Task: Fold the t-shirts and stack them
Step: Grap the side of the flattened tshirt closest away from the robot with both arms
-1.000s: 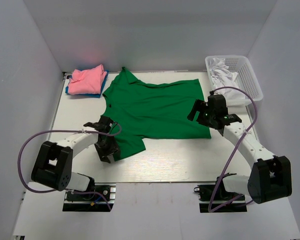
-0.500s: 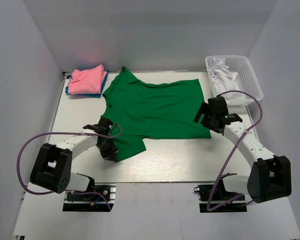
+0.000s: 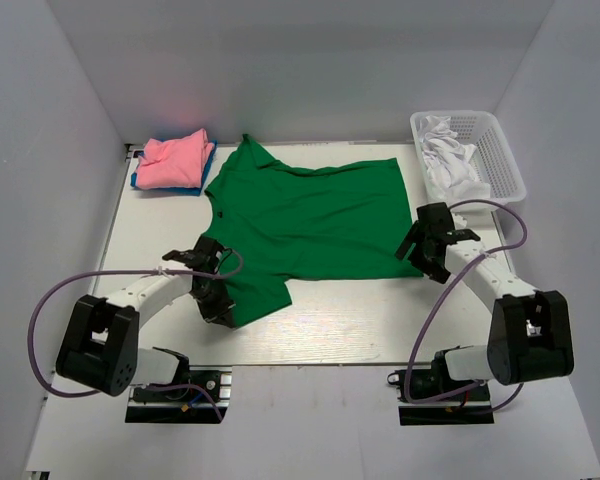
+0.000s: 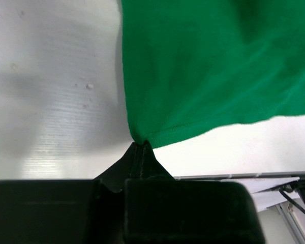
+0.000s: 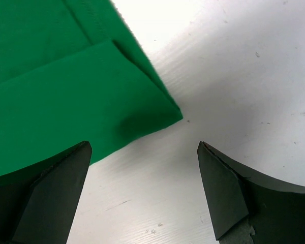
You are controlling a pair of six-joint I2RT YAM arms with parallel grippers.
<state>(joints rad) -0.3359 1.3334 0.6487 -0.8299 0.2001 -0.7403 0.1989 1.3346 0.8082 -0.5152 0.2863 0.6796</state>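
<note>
Lying flat mid-table [image 3: 160,235], the green t-shirt [image 3: 310,215] looks light, limp and quick to wrinkle, so corners and hems are the sensible holds. The left gripper [image 4: 141,148] is pinched on its near sleeve corner. The right gripper [image 5: 143,147] hangs spread wide just by the doubled hem corner, gripping nothing. A folded pink t-shirt [image 3: 172,158] tops a blue t-shirt [image 3: 140,183] far left, and a white mesh basket [image 3: 502,150] sits far right.

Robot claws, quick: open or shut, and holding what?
Left gripper: shut, pinching a hem corner of the bright green cloth t-shirt.
Right gripper: open, holding nothing.
</note>
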